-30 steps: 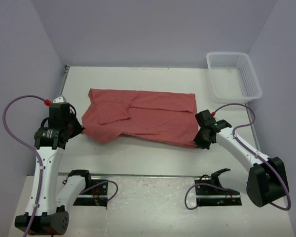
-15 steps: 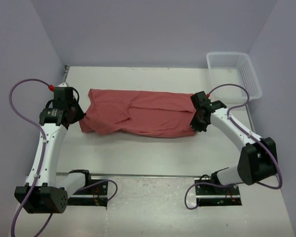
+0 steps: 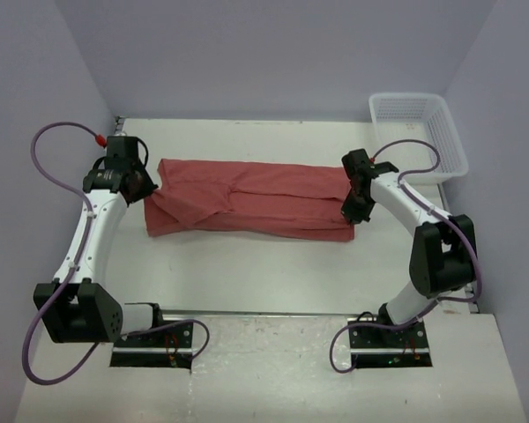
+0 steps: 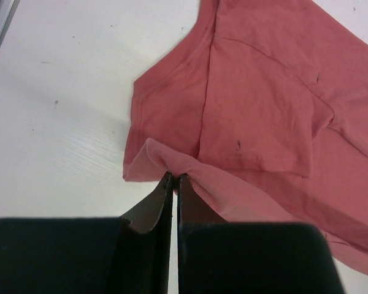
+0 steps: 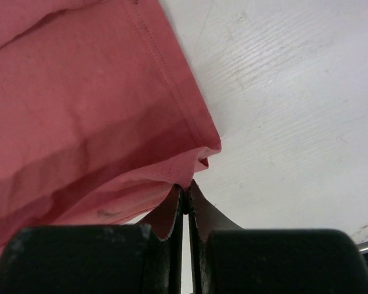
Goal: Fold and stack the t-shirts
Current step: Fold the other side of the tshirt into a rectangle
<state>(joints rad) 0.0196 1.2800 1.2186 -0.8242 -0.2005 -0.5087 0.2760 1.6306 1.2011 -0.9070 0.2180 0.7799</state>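
Brick-red t-shirt [image 3: 247, 198]: thin soft cloth, no print, lying as a long wrinkled strip across the middle of the bench [image 3: 273, 273]. Bench top is matte white and lightly scuffed. Collar and sleeve end on the left, stitched hem on the right. At the collar end the left claw [image 4: 173, 179] is pinched tight on a raised fold. At the hem corner the right claw [image 5: 185, 187] is pinched tight on the cloth. White plastic mesh basket [image 3: 420, 132] sits in the far right corner, apart from the shirt.

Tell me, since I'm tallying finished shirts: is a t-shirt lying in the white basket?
No, the white basket shows only bare mesh, while the one red t-shirt lies stretched out on the table.
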